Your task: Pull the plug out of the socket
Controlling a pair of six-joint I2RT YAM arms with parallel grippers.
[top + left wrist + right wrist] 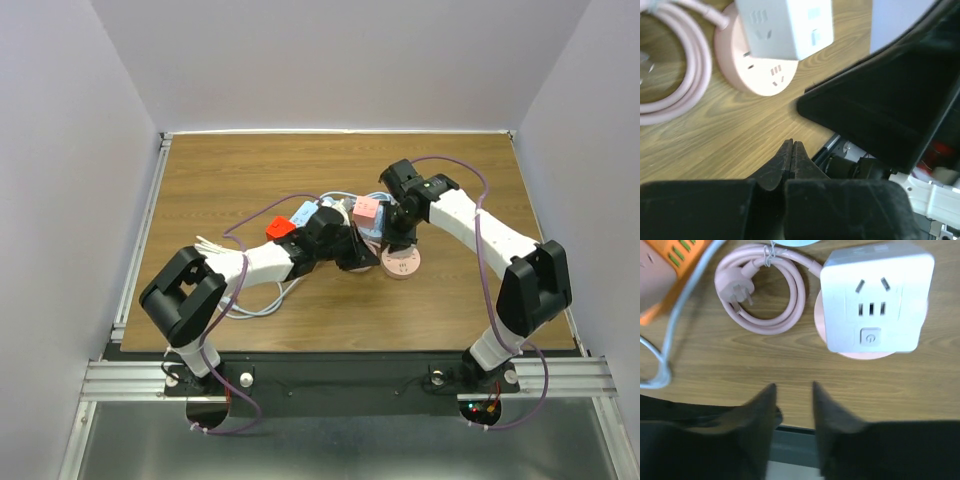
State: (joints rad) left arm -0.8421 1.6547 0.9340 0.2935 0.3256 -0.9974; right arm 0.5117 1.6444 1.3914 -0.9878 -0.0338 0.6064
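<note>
A white cube plug [875, 302] sits plugged into a round pink socket [860, 354] on the wooden table. Both also show in the left wrist view, the plug [785, 25] on the socket [760, 75]. In the top view the socket [402, 262] shows, and the plug is hidden under the right wrist. My right gripper [793, 386] is open and empty, just short of the plug; in the top view it [398, 243] hovers over the socket's far edge. My left gripper [792, 145] is shut and empty, beside the socket's left side [362, 258].
The socket's pink cable [760, 295] lies coiled to the left of it. An orange power strip [670, 265] and a grey-white cable [670, 340] lie further left. A pink cube [367, 212] and a red piece [281, 228] sit behind the grippers.
</note>
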